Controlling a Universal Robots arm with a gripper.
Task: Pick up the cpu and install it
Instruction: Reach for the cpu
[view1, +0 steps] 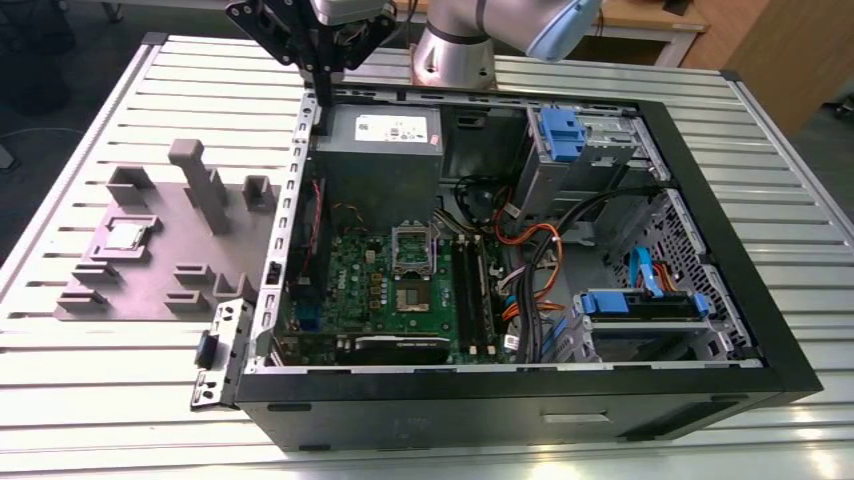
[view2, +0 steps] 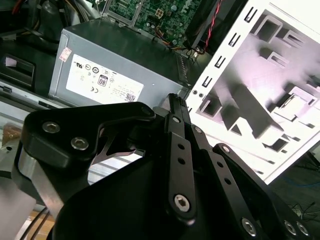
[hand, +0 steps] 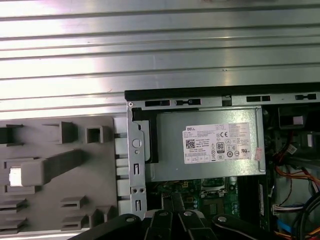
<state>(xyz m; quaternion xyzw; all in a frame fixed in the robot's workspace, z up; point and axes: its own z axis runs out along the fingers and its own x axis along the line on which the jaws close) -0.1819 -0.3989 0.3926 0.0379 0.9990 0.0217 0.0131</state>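
Note:
The cpu (view1: 127, 235) is a small silver square lying in a raised seat on the grey-purple fixture plate (view1: 147, 290), at the exterior view's left, outside the case. In the first wrist view the cpu (hand: 15, 176) shows as a bright patch on the plate (hand: 55, 192). My gripper (view1: 326, 85) hangs above the far rim of the open computer case, over the power supply's corner and well away from the cpu. Its black fingers (view2: 176, 107) are pressed together with nothing between them. The gripper (hand: 172, 202) points almost straight down. The silver socket (view1: 414, 245) sits mid-motherboard.
The open black computer case (view1: 747, 300) lies on a slatted metal table (view1: 80, 400). Inside are a grey power supply (view1: 380, 140), drive bays with blue clips (view1: 561, 130), memory slots and orange and black cables (view1: 534, 260). Tall blocks (view1: 200, 185) rise from the fixture plate.

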